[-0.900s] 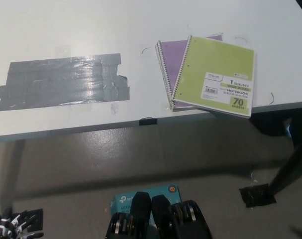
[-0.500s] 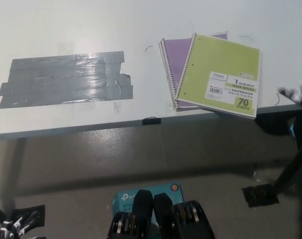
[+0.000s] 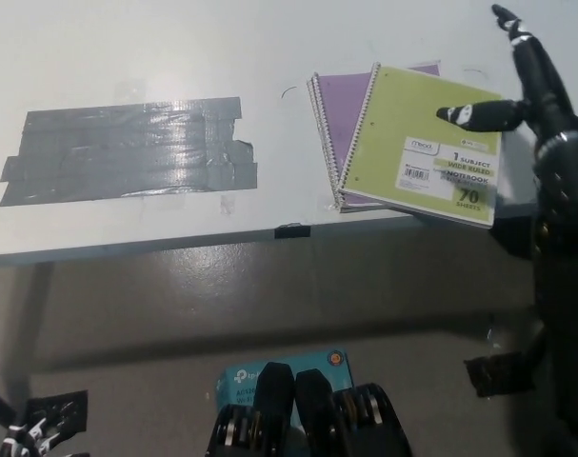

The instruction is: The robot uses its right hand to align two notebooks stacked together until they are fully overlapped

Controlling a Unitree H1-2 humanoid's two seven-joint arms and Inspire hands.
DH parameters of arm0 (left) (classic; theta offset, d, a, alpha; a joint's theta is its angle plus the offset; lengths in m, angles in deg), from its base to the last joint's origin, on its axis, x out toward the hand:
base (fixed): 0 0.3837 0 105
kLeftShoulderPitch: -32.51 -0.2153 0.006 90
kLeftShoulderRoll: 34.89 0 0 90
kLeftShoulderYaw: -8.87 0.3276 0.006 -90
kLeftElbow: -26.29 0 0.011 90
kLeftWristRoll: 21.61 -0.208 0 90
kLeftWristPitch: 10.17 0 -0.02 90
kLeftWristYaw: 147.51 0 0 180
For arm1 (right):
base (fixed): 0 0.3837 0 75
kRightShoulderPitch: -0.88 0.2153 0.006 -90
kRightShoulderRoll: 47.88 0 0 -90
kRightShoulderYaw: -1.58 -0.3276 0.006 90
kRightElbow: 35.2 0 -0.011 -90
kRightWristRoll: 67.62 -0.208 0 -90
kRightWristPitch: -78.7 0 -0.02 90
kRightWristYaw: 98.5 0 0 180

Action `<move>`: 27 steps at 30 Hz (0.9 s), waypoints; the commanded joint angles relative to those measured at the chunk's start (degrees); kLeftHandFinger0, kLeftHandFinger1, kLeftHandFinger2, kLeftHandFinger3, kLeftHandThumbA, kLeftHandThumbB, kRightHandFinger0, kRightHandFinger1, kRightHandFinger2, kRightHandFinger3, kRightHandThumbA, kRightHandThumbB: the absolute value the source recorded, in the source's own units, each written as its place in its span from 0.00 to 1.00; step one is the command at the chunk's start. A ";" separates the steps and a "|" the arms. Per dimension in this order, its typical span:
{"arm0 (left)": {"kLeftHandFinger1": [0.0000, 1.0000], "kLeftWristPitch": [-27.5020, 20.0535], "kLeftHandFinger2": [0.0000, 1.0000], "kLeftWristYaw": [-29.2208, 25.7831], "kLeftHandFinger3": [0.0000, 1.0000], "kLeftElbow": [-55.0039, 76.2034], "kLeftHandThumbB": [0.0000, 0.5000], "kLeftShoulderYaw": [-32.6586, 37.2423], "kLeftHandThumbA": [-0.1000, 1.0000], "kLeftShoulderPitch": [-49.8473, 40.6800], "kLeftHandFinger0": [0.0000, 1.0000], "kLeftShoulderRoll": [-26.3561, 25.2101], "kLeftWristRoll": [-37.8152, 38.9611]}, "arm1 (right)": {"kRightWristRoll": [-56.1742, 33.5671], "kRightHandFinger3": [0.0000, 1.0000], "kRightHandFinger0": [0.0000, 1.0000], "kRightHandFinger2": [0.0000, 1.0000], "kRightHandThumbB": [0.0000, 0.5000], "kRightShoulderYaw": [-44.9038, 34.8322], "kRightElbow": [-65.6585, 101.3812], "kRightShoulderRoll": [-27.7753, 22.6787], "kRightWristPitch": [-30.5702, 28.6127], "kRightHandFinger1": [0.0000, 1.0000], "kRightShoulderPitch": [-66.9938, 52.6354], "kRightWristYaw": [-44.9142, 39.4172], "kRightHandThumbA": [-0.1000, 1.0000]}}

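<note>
Notebooks: 2 spiral notebooks stacked on the white table (image 3: pixel 269 38), near its front edge, right side of my head view.
Green notebook (image 3: pixel 424 143): on top, cover up, label reads "1 subject", "notebook", "70 sheets". Tilted, its lower right corner pokes past the table edge.
Purple notebook (image 3: pixel 338 112): underneath, sticking out to the left of the green one, a sliver also showing along the top. Spirals not lined up, so the 2 are not fully overlapped yet.
Right hand (image 3: pixel 517 90): black, up at the right edge of the stack. Fingers spread, nothing gripped. One fingertip lies over the green cover's right part just above the label; I can't tell if it touches. Another finger points up and away over the table.
Right arm (image 3: pixel 560 238): black, comes up along the picture's right edge.
Left hand (image 3: pixel 36 430): only a bit of it at the lower left corner, resting low, below table level. I can't tell how its fingers are set.
Grey tape patch (image 3: pixel 127 150): wide, shiny, stuck on the table's left part, well apart from the notebooks.
Teal box (image 3: pixel 269 373): on the floor, bottom middle.
</note>
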 commanded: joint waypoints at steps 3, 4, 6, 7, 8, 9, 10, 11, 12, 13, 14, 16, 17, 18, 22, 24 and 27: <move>0.69 -1.71 0.90 1.65 1.00 3.01 1.00 0.10 1.00 -1.02 0.46 -1.56 -0.10 | 13.73 1.00 1.00 1.00 1.00 -0.01 -8.66 0.78 0.57 1.00 9.96 -1.22 1.00; 0.69 -1.69 0.90 1.67 1.00 3.06 1.00 0.23 1.00 -1.05 0.46 -1.52 -0.16 | 14.19 1.00 1.00 1.00 0.97 0.91 -9.67 0.69 0.57 1.00 10.48 -1.36 1.00; 0.69 -1.86 0.90 1.78 1.00 3.07 1.00 0.29 1.00 -1.10 0.45 -1.53 -0.17 | 15.05 1.00 1.00 1.00 0.95 1.61 -10.95 0.91 0.57 1.00 11.23 -1.59 1.00; 0.69 -1.94 0.89 1.69 1.00 3.17 1.00 0.26 1.00 -1.18 0.46 -1.47 -0.21 | 15.56 1.00 1.00 1.00 0.95 2.49 -12.19 1.20 0.57 1.00 11.93 -1.76 1.00; 0.69 -1.96 0.89 1.81 1.00 3.21 1.00 0.32 1.00 -1.23 0.46 -1.62 -0.26 | 15.74 1.00 1.00 1.00 0.98 2.47 -12.49 1.56 0.57 1.00 12.07 -1.75 1.00; 0.70 -1.85 0.90 1.86 1.00 3.20 1.00 0.36 1.00 -1.23 0.47 -1.67 -0.25 | 15.60 1.00 1.00 1.00 1.00 2.62 -12.77 1.79 0.57 1.00 12.11 -1.32 1.00; 0.70 -1.59 0.90 1.87 1.00 3.26 1.00 0.44 1.00 -1.14 0.47 -1.66 -0.25 | 15.66 1.00 1.00 1.00 1.00 2.61 -12.91 1.94 0.57 1.00 12.02 -0.90 1.00; 0.70 -1.58 0.91 2.04 1.00 2.98 1.00 0.45 1.00 -0.93 0.46 -1.66 -0.12 | 14.57 1.00 1.00 1.00 1.00 3.27 -13.03 2.45 0.57 1.00 11.67 0.67 1.00; 0.70 -1.51 0.89 2.15 1.00 3.11 1.00 0.53 1.00 -0.96 0.47 -1.56 -0.07 | 15.45 1.00 1.00 1.00 1.00 3.08 -12.94 2.93 0.57 1.00 11.45 0.89 1.00; 0.68 -1.23 0.88 2.08 1.00 3.35 1.00 0.52 1.00 -0.98 0.47 -1.41 0.03 | 16.24 1.00 1.00 1.00 1.00 3.27 -13.07 3.16 0.57 1.00 11.32 1.20 1.00; 0.68 -1.24 0.88 2.21 1.00 3.35 1.00 0.56 1.00 -1.00 0.47 -1.31 0.18 | 16.66 1.00 1.00 1.00 0.97 3.04 -13.08 3.49 0.57 1.00 11.14 1.34 1.00; 0.69 -1.54 0.89 2.44 1.00 3.23 1.00 0.59 1.00 -1.29 0.47 -1.23 0.32 | 17.79 1.00 1.00 1.00 0.89 2.56 -13.94 4.37 0.57 1.00 11.02 0.30 1.00; 0.68 -1.60 0.90 2.45 1.00 3.25 1.00 0.62 1.00 -1.31 0.46 -1.27 0.25 | 18.36 1.00 1.00 1.00 0.88 2.73 -14.22 4.39 0.57 1.00 10.96 -0.13 1.00; 0.68 -1.82 0.90 2.55 1.00 3.36 1.00 0.56 1.00 -1.42 0.46 -1.34 0.30 | 19.00 1.00 1.00 1.00 0.88 2.85 -14.40 4.47 0.57 1.00 10.93 -0.47 1.00; 0.72 -1.84 0.91 3.02 1.00 3.17 1.00 0.71 1.00 -1.32 0.51 -1.55 0.55 | 22.64 1.00 1.00 1.00 0.90 1.59 -17.36 4.62 0.57 1.00 10.53 -1.95 1.00; 0.71 -1.32 0.90 2.81 1.00 3.52 1.00 0.79 1.00 -1.25 0.52 -1.31 0.57 | 23.01 1.00 1.00 1.00 0.90 0.17 -19.15 4.57 0.57 1.00 10.31 -1.55 1.00; 0.70 -1.54 0.90 2.82 1.00 3.31 1.00 0.79 1.00 -1.14 0.49 -1.19 0.29 | 23.06 1.00 1.00 1.00 0.91 -0.45 -20.88 4.41 0.57 1.00 9.43 -0.18 1.00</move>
